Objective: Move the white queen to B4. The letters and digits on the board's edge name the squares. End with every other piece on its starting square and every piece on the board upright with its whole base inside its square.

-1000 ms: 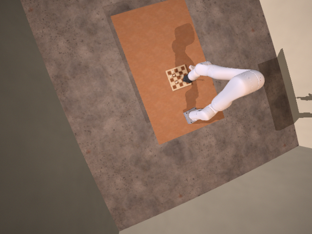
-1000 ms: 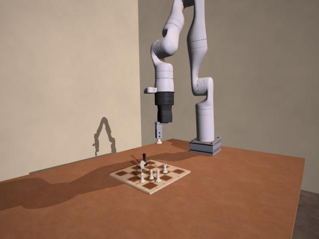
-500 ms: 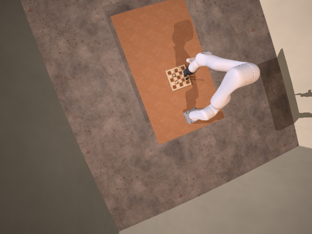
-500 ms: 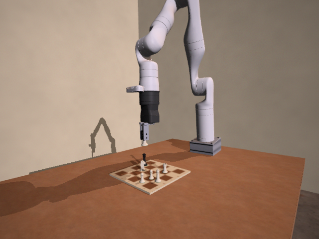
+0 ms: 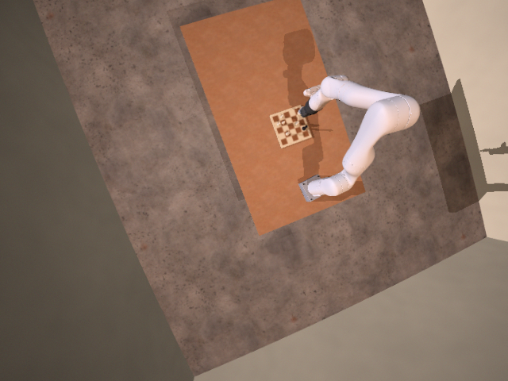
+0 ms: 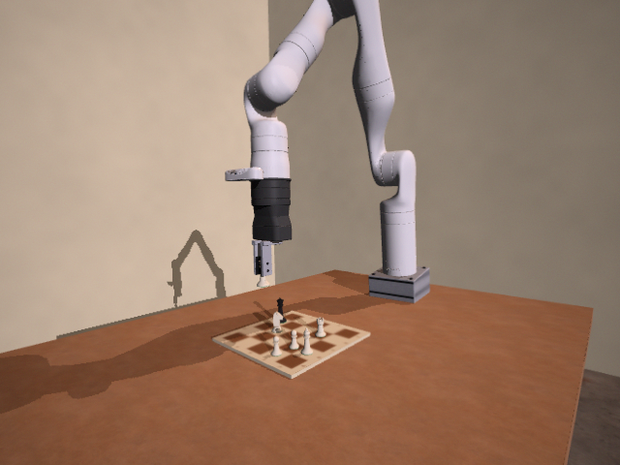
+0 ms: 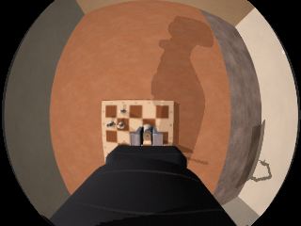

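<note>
The white queen (image 6: 263,282) is held between the nearly closed fingers of the gripper (image 6: 263,270), pointed straight down (elbow bent high) above the chessboard (image 6: 345,342).

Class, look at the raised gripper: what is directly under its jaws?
A white piece's round base hangs below the gripper, held high above the chessboard. Its upper part is hidden between the jaws, so its type cannot be confirmed.

No text is legible anywhere. The edge markings on the small tan wooden chessboard (image 6: 327,350), below the jaws, are too small to read.
</note>
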{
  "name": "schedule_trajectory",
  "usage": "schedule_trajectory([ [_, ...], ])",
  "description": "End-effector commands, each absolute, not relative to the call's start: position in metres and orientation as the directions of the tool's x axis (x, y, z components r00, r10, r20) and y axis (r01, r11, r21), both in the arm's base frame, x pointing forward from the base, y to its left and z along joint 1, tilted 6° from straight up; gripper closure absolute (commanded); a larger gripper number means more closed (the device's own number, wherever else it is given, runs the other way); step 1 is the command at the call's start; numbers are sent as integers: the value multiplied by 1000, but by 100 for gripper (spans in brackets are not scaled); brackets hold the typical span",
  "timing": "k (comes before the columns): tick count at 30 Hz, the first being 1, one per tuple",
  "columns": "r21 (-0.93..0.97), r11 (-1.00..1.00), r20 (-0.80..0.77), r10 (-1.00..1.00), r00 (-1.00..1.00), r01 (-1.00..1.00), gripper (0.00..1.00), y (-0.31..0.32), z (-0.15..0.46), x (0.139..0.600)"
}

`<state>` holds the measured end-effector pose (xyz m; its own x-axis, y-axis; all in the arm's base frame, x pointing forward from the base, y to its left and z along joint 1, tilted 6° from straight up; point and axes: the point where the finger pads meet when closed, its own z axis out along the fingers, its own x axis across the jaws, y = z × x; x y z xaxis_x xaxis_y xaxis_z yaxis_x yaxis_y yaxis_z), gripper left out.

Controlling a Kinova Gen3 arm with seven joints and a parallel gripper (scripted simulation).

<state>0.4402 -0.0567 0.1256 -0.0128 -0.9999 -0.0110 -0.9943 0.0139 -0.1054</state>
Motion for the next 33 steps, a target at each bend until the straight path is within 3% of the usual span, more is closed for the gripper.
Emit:
schedule_trajectory([
  [1,-105,16,-11,-1000,-14,-994,100,-58,125,441],
  [19,-105,15,-11,-1000,-14,-994,100,-58,122,441],
  [33,-105,15,-11,-1000,-14,-994,100,-58,78,446],
])
